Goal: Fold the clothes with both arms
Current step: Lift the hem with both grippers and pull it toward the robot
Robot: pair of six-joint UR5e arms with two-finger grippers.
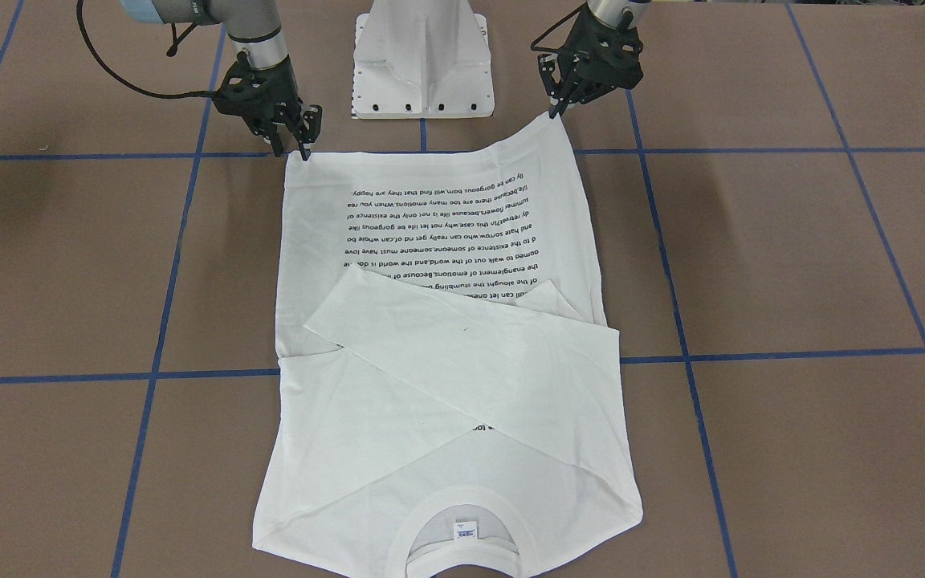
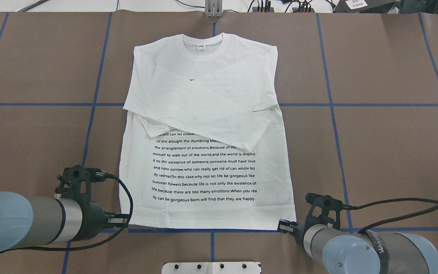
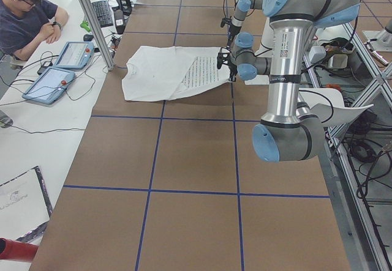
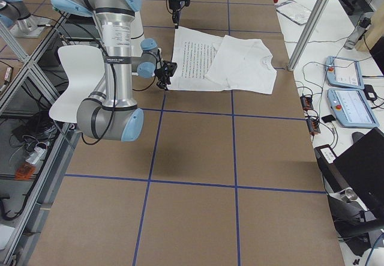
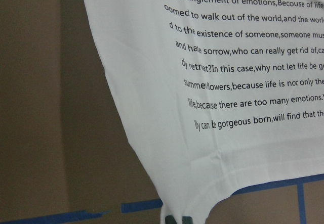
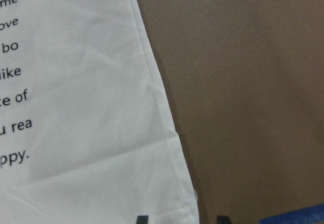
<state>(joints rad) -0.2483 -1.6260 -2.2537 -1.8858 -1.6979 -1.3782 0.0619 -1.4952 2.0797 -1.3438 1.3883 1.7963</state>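
The white long-sleeved T-shirt (image 2: pixel 203 179) lies text side up on the brown table, collar (image 2: pixel 202 47) at the far side and both sleeves folded across the chest. My left gripper (image 1: pixel 556 112) is shut on the near hem corner on its side and holds it a little off the table. In the left wrist view the cloth (image 5: pixel 228 107) draws into that left gripper (image 5: pixel 174 219). My right gripper (image 1: pixel 294 148) stands open at the other hem corner, which lies flat. In the right wrist view that corner of the shirt (image 6: pixel 76 107) sits between its fingertips (image 6: pixel 142 219).
The white pedestal base (image 1: pixel 422 64) stands just behind the shirt's hem between the arms. Blue tape lines (image 2: pixel 356 104) cross the brown table (image 2: pixel 394 152). A person (image 3: pixel 24 14) sits at a side desk with tablets (image 3: pixel 52 81), beyond an aluminium post (image 3: pixel 92 20).
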